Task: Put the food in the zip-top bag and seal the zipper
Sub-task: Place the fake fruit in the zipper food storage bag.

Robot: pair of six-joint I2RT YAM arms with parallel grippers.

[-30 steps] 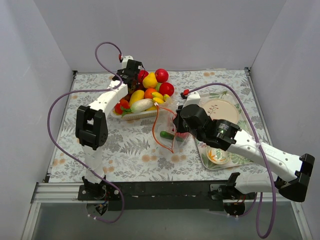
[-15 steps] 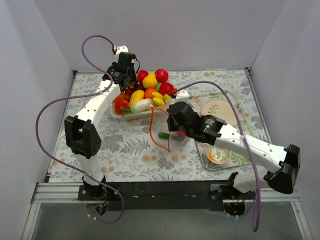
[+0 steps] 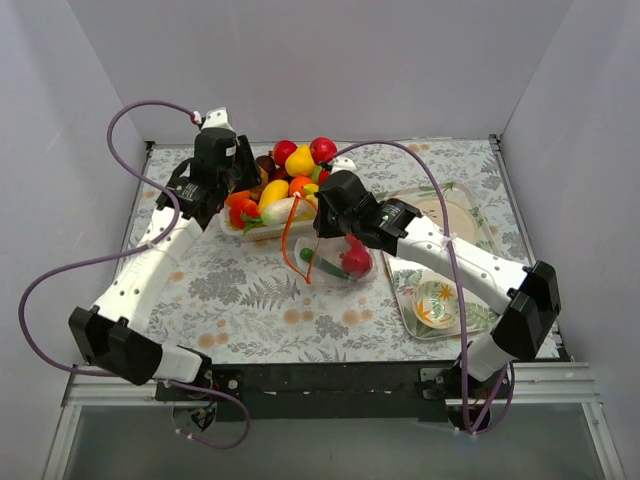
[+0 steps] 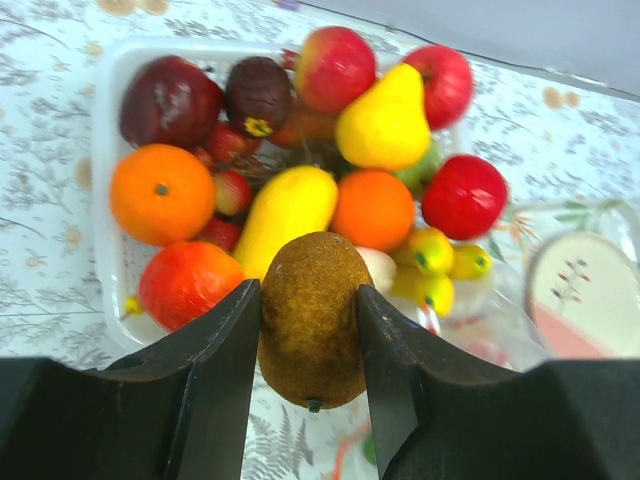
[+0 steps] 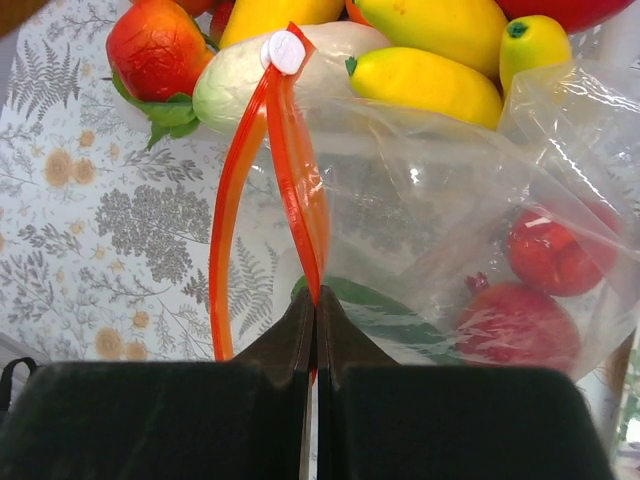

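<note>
Left wrist view: the left gripper [image 4: 308, 300] has its fingers pressed against both flanks of a brown fruit [image 4: 312, 320], gripping it across the middle above the near rim of the white basket [image 4: 103, 190]. The rest of the food [image 4: 375, 205] is heaped in that basket. The toy looks hard, light and rounded, so this mid-body grip seems right; a hold nearer the end could let it squirt out.

Right wrist view: the right gripper [image 5: 314, 305] is pinched tight on one side of the zipper [image 5: 299, 170], holding it up so the mouth of the zip-top bag [image 5: 420, 200] gapes. A white slider [image 5: 285, 50] sits at the strip's far end. Two red pieces [image 5: 518, 322] and something green lie inside. The film looks thin and limp and would likely sag shut if released; the stiffer strip is the sensible place to hold.

Top view: the bag lies just in front of the basket, between the arms, its mouth turned towards the left arm and its fruit
</note>
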